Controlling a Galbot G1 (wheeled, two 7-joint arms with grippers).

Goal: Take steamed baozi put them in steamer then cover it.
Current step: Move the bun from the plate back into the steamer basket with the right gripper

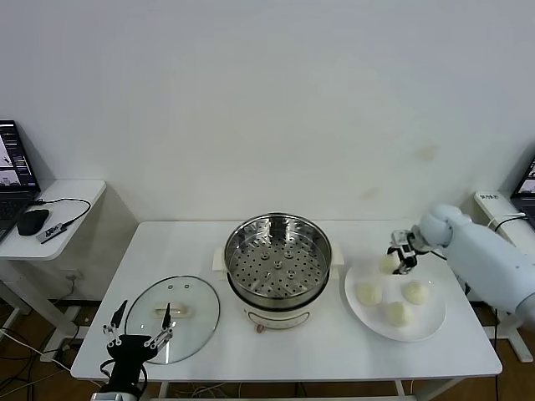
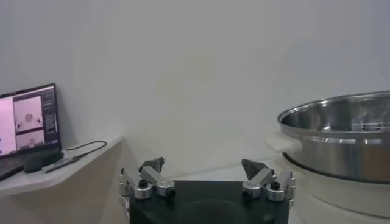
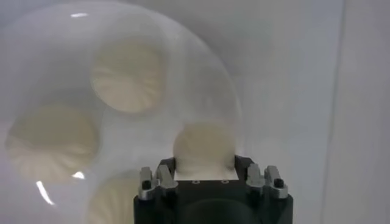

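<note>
Baozi [image 3: 204, 149] sits pleats-up in right gripper [image 3: 204, 176].

Right gripper [image 3: 205, 159] fingers [image 3: 166, 173] closed against one steamed baozi [image 3: 204, 149] at white plate [image 3: 225, 91] edge, three further pleated baozi on plate, pale table [image 3: 292, 73] beside

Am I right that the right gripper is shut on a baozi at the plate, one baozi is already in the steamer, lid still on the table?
Not quite: the steamer is empty, as the head view shows only its bare perforated tray. The rest holds: the right gripper is shut on a baozi at the plate, and the lid lies on the table.
</note>
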